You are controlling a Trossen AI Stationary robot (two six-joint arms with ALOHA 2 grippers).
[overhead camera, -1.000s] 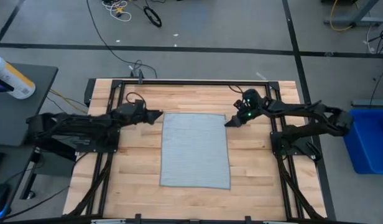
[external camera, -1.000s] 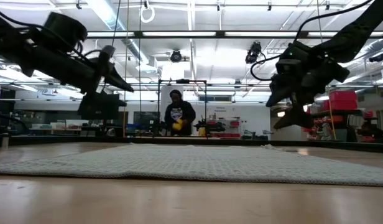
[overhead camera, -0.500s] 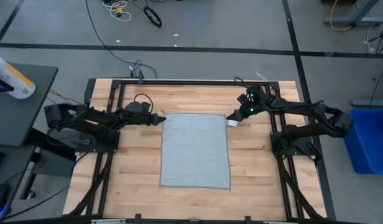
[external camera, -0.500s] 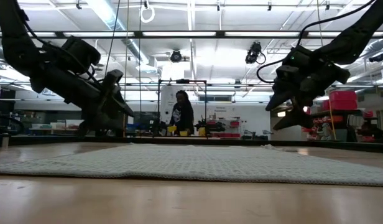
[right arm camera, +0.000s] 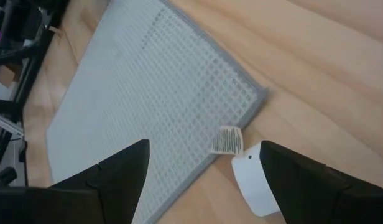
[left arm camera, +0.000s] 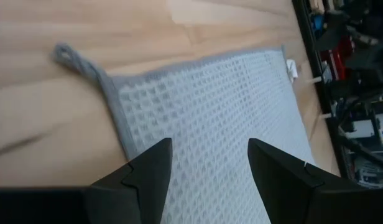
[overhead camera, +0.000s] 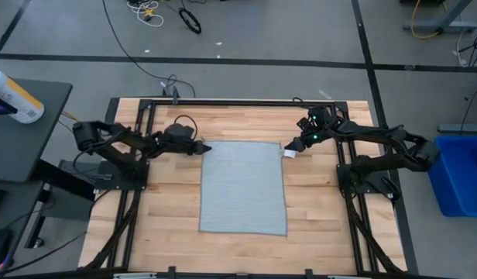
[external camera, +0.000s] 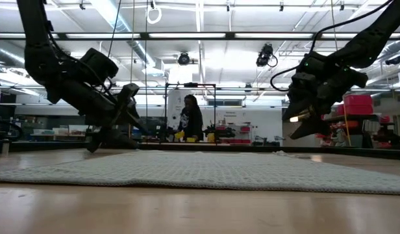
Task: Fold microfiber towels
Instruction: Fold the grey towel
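Microfiber towel (overhead camera: 244, 187) lies flat at table (overhead camera: 324, 209) centre. Left gripper (overhead camera: 204, 147) at its 11 o'clock corner, right gripper (overhead camera: 286, 151) at 1 o'clock by the white tag (right arm camera: 227, 140); jaws spread, likely readying a paired corner pinch.

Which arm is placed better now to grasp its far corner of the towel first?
Left, probably. The left gripper is low and open over the towel corner; the right gripper is open but higher.
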